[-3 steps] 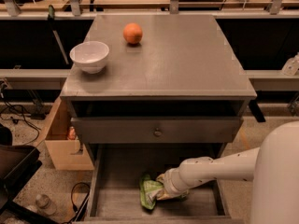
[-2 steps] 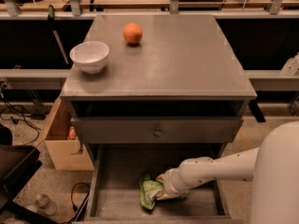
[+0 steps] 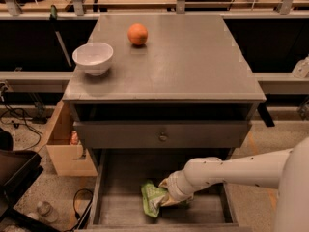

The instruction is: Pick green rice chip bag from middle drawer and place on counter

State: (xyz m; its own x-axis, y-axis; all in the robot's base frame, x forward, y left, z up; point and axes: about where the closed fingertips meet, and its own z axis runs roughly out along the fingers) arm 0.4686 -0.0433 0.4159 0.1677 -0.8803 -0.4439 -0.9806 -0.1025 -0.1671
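The green rice chip bag (image 3: pixel 151 197) lies crumpled on the flat grey bottom of the open middle drawer (image 3: pixel 120 211), near its middle. My gripper (image 3: pixel 166 193) reaches in from the right on a white arm and sits right against the bag's right side, covering part of it. The counter (image 3: pixel 188 62) is the large grey tabletop above.
A white bowl (image 3: pixel 93 58) stands at the counter's left side and an orange (image 3: pixel 137 34) at its back. A grey drawer front with a round knob (image 3: pixel 163 137) sits above the open drawer. A cardboard box (image 3: pixel 65 144) stands on the floor to the left.
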